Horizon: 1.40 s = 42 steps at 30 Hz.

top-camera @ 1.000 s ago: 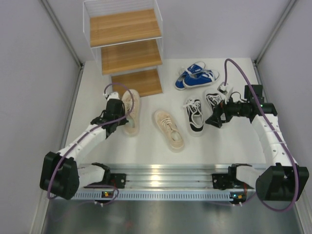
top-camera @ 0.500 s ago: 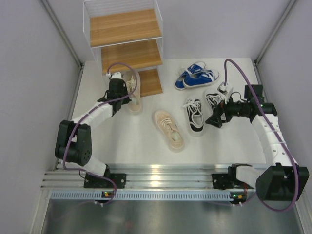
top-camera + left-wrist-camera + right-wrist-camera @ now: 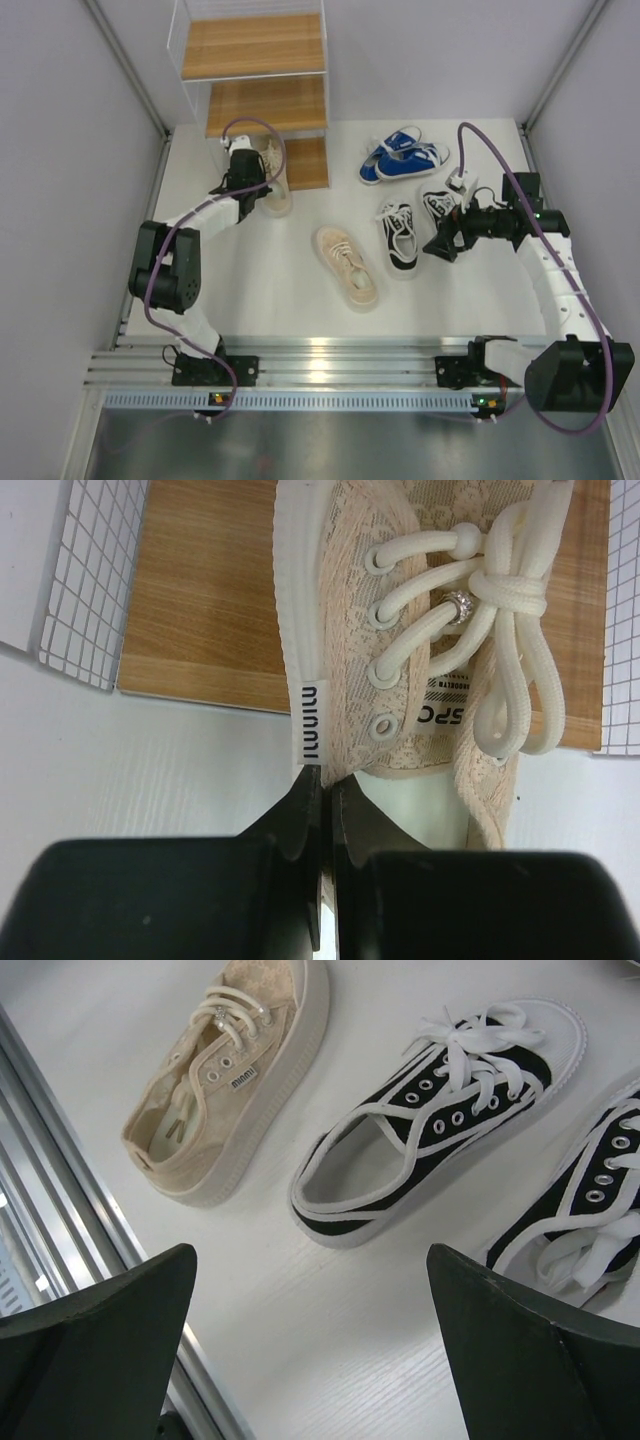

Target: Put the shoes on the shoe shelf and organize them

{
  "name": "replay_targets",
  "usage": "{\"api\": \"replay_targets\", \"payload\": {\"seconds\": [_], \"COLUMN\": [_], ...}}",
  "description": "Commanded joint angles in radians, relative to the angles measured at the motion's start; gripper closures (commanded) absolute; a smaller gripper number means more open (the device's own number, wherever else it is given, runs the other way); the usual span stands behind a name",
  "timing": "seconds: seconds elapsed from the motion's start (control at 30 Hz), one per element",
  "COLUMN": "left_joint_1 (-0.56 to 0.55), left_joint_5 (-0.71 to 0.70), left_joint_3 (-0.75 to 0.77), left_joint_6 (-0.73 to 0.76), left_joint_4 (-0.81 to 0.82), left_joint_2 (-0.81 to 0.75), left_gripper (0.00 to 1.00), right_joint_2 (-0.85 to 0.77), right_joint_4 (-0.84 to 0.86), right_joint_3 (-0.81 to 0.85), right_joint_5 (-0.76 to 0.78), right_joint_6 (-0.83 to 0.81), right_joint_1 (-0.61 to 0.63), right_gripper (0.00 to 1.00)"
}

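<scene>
My left gripper (image 3: 252, 183) is shut on the side wall of a beige lace-up shoe (image 3: 273, 178). Its toe lies over the lowest board of the shoe shelf (image 3: 255, 45). In the left wrist view the fingers (image 3: 300, 810) pinch the shoe's (image 3: 400, 630) collar edge, with the wooden board (image 3: 200, 600) beneath. The other beige shoe (image 3: 346, 266) lies mid-table. My right gripper (image 3: 440, 245) hovers open beside the black-and-white shoes (image 3: 399, 233) (image 3: 440, 205). In the right wrist view its jaws (image 3: 310, 1300) stand wide over bare table. The blue pair (image 3: 402, 157) lies behind them.
White walls close in the table on the left, back and right. An aluminium rail (image 3: 330, 350) runs along the near edge. In the right wrist view the beige shoe (image 3: 230, 1080) and a black-and-white shoe (image 3: 440, 1110) lie just beyond the fingers.
My left arm has stretched away from me, carrying the beige shoe from the table up to the shelf's lowest board. The shelf has shifted slightly back. The right arm has not moved.
</scene>
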Motion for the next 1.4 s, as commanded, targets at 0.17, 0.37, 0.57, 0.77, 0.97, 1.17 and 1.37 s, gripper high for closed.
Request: {"api": "replay_targets", "payload": {"seconds": [0.17, 0.37, 0.57, 0.77, 0.97, 1.17, 1.37], "left_joint_1": [0.021, 0.028, 0.030, 0.030, 0.030, 0.029, 0.016], "left_joint_5": [0.007, 0.002, 0.039, 0.168, 0.304, 0.423, 0.463], "left_joint_3": [0.099, 0.099, 0.071, -0.050, -0.257, -0.373, -0.378], "left_joint_6": [-0.016, -0.017, -0.013, -0.011, -0.017, -0.088, -0.122], "left_joint_4": [0.122, 0.103, 0.066, 0.035, 0.044, 0.096, 0.162], "left_joint_2": [0.039, 0.047, -0.021, -0.192, -0.380, -0.386, -0.263], "left_gripper": [0.94, 0.70, 0.55, 0.53, 0.55, 0.95, 1.00], "right_joint_2": [-0.015, -0.006, -0.006, -0.015, -0.018, -0.003, 0.008], "right_joint_4": [-0.002, -0.002, -0.006, -0.017, -0.028, -0.030, -0.026], "right_joint_3": [0.038, 0.040, 0.038, 0.024, 0.012, 0.014, 0.014], "right_joint_5": [-0.006, -0.006, -0.003, 0.001, 0.003, -0.003, -0.006], "right_joint_6": [-0.044, -0.049, -0.057, -0.076, -0.095, -0.110, -0.119], "right_joint_1": [0.007, 0.005, 0.005, 0.007, 0.005, 0.005, 0.007], "right_gripper": [0.01, 0.01, 0.01, 0.01, 0.01, 0.00, 0.01]}}
